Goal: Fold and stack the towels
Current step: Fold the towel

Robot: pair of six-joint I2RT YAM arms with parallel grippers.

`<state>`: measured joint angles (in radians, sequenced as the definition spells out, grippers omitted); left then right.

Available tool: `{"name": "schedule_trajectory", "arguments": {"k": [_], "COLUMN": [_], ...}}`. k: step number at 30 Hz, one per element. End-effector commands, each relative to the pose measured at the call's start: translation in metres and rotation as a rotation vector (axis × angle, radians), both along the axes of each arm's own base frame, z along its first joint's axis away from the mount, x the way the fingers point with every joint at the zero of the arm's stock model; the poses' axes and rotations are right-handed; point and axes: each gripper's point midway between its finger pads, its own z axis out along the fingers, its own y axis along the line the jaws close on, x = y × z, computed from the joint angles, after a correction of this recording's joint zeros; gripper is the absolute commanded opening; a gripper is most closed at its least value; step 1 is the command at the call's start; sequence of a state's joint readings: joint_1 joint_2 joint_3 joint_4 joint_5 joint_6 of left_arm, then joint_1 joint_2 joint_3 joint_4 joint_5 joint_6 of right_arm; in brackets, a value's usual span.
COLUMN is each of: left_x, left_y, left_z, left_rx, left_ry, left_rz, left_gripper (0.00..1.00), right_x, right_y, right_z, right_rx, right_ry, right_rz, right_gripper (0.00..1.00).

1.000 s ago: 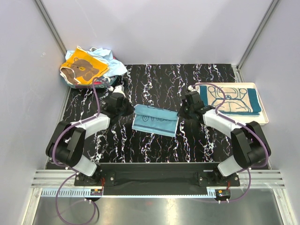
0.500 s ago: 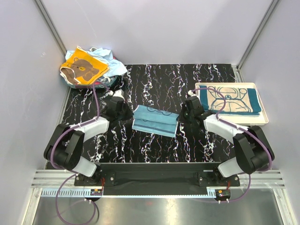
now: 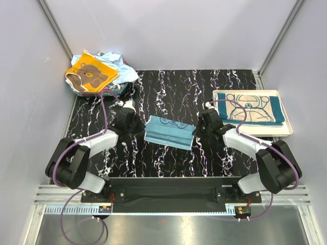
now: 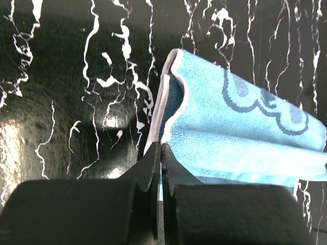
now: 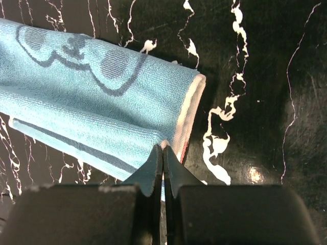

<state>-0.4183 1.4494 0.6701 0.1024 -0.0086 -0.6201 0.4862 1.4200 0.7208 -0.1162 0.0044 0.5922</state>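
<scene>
Mid-fold, my left gripper (image 4: 161, 153) and right gripper (image 5: 163, 155) pinch the light blue printed terry towel (image 3: 169, 131) by its ends; next, I'd open both to let it go.

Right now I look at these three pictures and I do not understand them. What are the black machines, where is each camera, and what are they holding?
These are two robot arms, bolted at the near edge of a black marbled table. The wide picture looks down from above. The other two come from a camera on each wrist, so the black shapes at their bottom are that arm's own fingers. In the middle lies a light blue towel, folded over. The left gripper is shut on its left edge, the right gripper on its right edge. On the right, a white tray holds a folded teal towel. In the far left corner sits a pile of towels, an orange bear towel on top.
</scene>
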Motion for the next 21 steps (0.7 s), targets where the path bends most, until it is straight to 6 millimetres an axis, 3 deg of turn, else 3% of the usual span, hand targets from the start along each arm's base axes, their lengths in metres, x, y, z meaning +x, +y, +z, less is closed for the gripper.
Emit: {"name": "schedule_trajectory", "arguments": {"k": [1, 10, 21], "left_x": [0.007, 0.0, -0.007], "left_y": [0.008, 0.011, 0.011], "left_z": [0.013, 0.01, 0.0], "left_rx": [0.025, 0.035, 0.037], "left_ry": [-0.073, -0.065, -0.047], "left_rz": [0.026, 0.024, 0.018], "left_gripper": [0.0, 0.0, 0.0], "right_x": [-0.003, -0.011, -0.024], "right_y": [-0.002, -0.001, -0.001], "right_z": [0.006, 0.009, -0.006], "right_rx": [0.0, 0.008, 0.022], "right_ry": [-0.026, -0.03, -0.004], "right_rz": [-0.009, -0.005, -0.001], "right_gripper": [0.0, 0.0, 0.0]}}
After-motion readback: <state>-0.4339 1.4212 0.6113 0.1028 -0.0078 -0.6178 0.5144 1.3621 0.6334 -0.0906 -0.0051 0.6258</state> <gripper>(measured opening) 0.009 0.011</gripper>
